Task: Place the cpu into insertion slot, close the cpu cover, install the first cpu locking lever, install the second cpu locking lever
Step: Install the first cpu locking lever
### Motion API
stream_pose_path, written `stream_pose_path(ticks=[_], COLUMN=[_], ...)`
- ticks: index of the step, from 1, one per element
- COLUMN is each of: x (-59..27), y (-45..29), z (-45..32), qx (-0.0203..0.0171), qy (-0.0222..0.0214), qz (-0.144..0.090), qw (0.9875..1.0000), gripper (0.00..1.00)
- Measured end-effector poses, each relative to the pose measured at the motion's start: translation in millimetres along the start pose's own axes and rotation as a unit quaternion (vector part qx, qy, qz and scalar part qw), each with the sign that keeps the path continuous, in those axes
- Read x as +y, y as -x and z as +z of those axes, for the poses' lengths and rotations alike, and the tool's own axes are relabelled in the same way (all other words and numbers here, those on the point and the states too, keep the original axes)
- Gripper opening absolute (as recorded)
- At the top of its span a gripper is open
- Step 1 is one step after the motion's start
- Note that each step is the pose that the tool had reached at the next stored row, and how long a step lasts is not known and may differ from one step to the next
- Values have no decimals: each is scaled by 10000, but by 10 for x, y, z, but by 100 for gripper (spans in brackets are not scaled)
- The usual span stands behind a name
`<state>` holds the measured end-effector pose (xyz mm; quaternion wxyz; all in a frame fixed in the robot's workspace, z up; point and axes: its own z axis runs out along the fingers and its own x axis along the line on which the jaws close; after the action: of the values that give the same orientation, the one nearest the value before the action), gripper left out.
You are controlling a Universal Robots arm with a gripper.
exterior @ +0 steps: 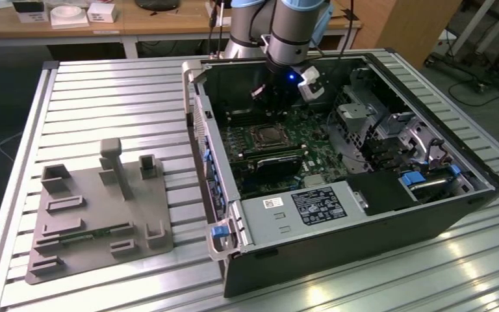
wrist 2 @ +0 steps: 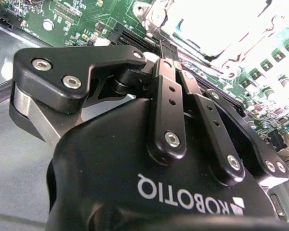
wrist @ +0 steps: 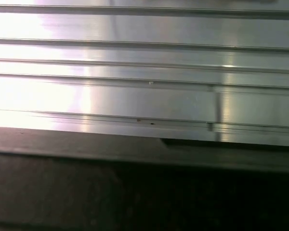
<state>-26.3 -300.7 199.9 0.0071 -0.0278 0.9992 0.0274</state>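
My gripper point(exterior: 267, 104) reaches down into the open computer case point(exterior: 232, 273), over the green circuit board point(exterior: 306, 127). It hangs just behind the insertion slot point(exterior: 267, 136), a square socket with a silvery rim and a dark middle. In the second wrist view the gripper point(wrist 2: 161, 48) is shut: its black finger links run together to one point close above the board, beside the glare-washed insertion slot point(wrist 2: 216, 24). Nothing shows between the fingers. A silvery frame, the cpu cover point(exterior: 268, 128), seems to lie flat on the socket. The cpu and the locking levers cannot be told apart there.
A silvery labelled box point(exterior: 319, 205) sits at the case's near end, and a metal drive cage point(exterior: 362, 117) at the exterior view's right. A grey fixture plate point(exterior: 93, 208) lies on the slatted aluminium table point(exterior: 102, 84). The table's slats point(wrist: 135, 96) run beyond a dark edge point(wrist: 135, 183).
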Motion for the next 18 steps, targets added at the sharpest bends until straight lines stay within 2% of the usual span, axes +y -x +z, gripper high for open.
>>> stream_pose_path(ticks=[18], x=[-25], y=[-1], z=[8], qx=[1], qy=[-18], qz=[-1], qw=[10000], gripper=[11])
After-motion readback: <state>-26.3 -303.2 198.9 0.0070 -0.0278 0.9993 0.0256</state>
